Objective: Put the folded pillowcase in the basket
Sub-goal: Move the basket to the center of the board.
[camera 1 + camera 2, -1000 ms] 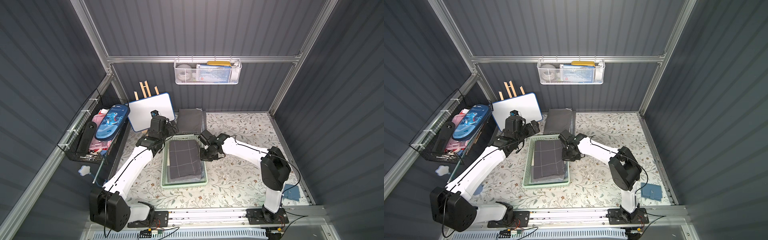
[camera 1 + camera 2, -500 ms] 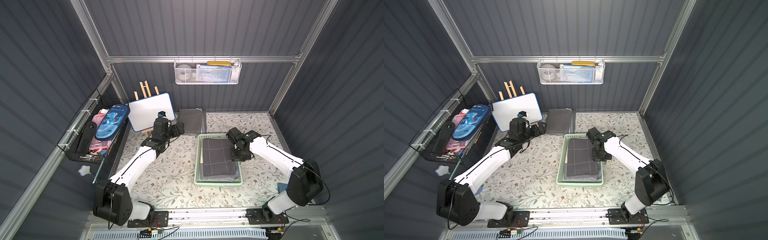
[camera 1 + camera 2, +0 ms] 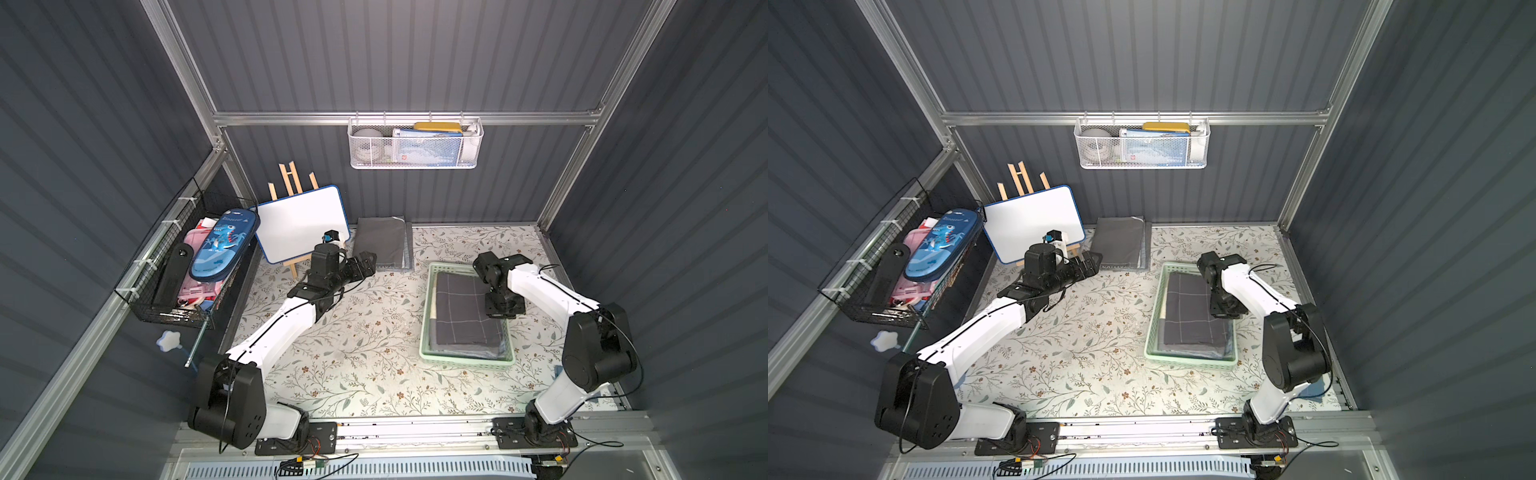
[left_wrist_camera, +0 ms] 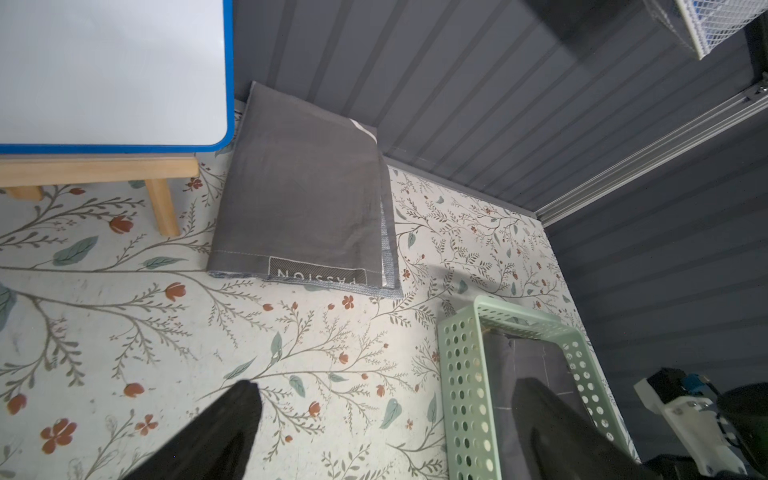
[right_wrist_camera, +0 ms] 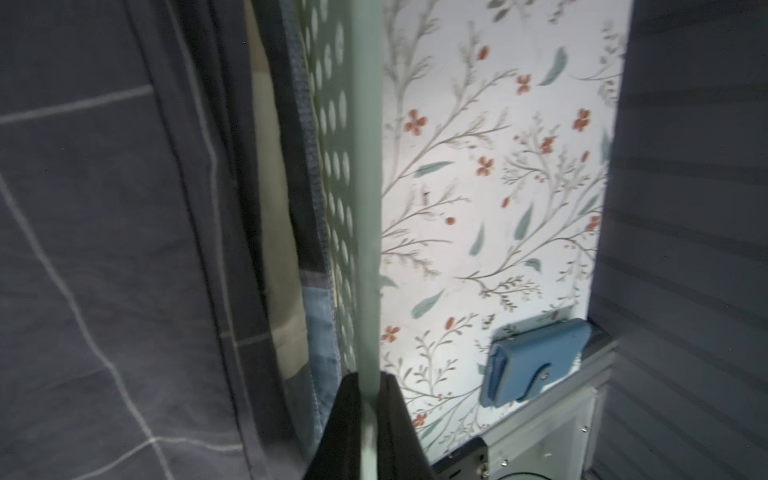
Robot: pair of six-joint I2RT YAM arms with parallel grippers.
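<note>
Right wrist view: the right fingers [image 5: 343, 428] pinch the rim of the mint basket [image 5: 368, 208], with a dark checked cloth [image 5: 83, 249] folded inside. The left fingers [image 4: 224, 432] stand wide above the counter [image 4: 124, 316], near the folded grey pillowcase [image 4: 303, 199], which lies against the back wall.

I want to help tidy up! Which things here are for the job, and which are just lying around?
Job: grey folded pillowcase, mint basket, left gripper, right gripper pinching the basket's rim.
Lying about: whiteboard, dinosaur pencil case, blue wallet, white mesh basket, black wire basket.
</note>
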